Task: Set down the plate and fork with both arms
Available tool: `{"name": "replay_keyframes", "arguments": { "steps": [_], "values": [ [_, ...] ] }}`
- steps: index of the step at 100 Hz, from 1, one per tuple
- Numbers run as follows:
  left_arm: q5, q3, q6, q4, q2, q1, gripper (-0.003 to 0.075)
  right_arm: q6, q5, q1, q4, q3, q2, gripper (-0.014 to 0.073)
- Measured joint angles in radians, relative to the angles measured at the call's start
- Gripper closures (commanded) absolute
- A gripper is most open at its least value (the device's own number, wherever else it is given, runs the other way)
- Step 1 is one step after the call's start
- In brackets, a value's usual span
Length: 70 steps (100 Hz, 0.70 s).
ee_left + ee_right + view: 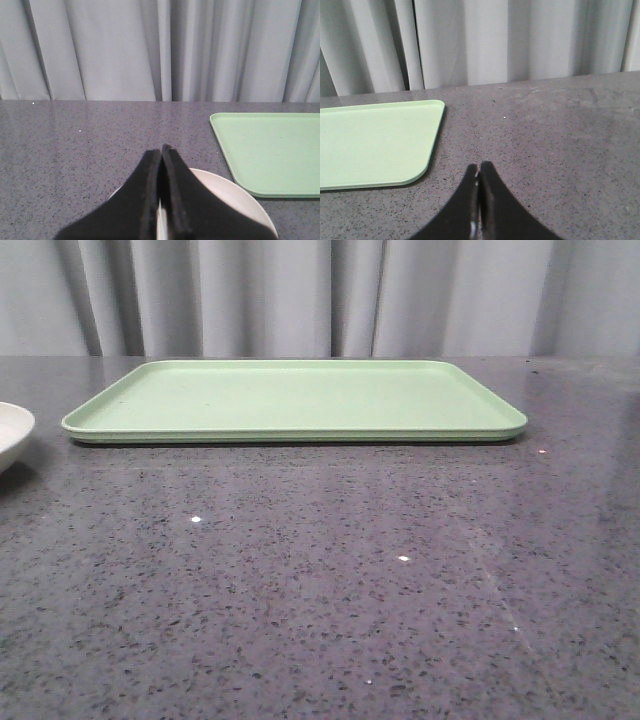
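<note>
The cream-white plate rests on the dark speckled table at the far left edge of the front view, left of the tray and only partly in frame. In the left wrist view the plate lies under my left gripper, whose black fingers are pressed together and hold nothing. My right gripper is also shut and empty, above bare table to the right of the tray. Neither gripper shows in the front view. The yellow fork is out of view in every frame.
A flat rectangular light-green tray lies across the far middle of the table, with nothing on it. It also shows in the left wrist view and the right wrist view. Grey curtains hang behind the table.
</note>
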Motion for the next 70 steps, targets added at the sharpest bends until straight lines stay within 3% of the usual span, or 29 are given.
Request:
{"name": "replay_keyframes", "arguments": {
  "steps": [22, 33, 40, 57, 70],
  "values": [
    [0.048, -0.122, 0.0, -0.002, 0.169, 0.0, 0.074, 0.0, 0.108, 0.0, 0.0, -0.135, 0.191, 0.0626],
    [0.05, -0.155, 0.0, -0.002, 0.24, 0.0, 0.072, 0.0, 0.147, 0.0, 0.0, -0.171, 0.259, 0.0578],
    [0.052, -0.167, 0.0, -0.002, 0.276, 0.0, 0.0658, 0.0, 0.159, 0.0, 0.0, -0.185, 0.287, 0.051],
    [0.052, -0.178, 0.0, -0.002, 0.327, 0.0, 0.0405, 0.0, 0.163, 0.0, 0.0, -0.204, 0.308, 0.0301],
    [0.052, -0.178, 0.0, -0.002, 0.331, 0.0, 0.0288, 0.0, 0.164, 0.0, 0.0, -0.211, 0.308, 0.0155]
  ]
}}
